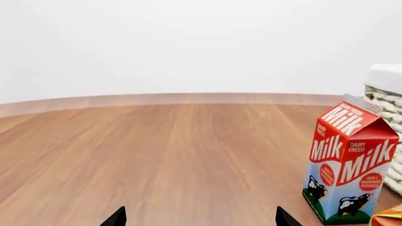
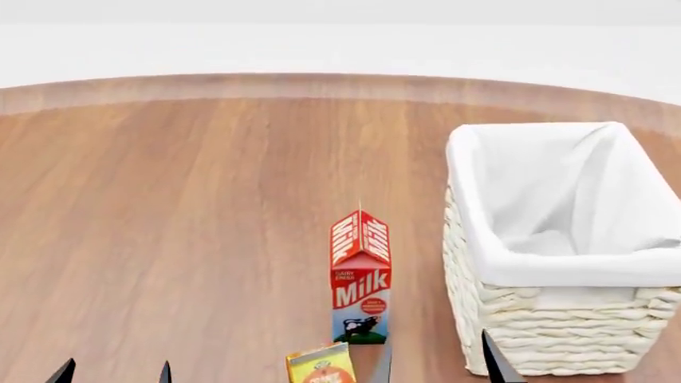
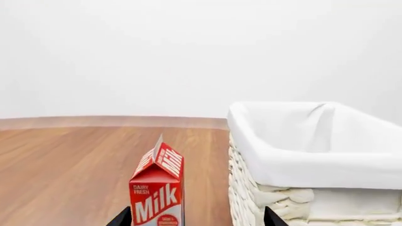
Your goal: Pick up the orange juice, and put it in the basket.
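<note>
Left claw [image 2: 112, 373] black pointed tips, right claw [image 2: 438, 361] dark grey blades

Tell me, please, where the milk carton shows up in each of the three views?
Head view: milk carton stands at lower centre, left of the basket.
Left wrist view: at the right edge, basket behind it.
Right wrist view: bottom centre, cut off below, basket beside it.
Shared landmark: the basket.

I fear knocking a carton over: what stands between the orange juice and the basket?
The milk carton. The orange juice sits near the head view's bottom edge; the milk carton stands just behind it, left of the basket, close to the direct path.
</note>
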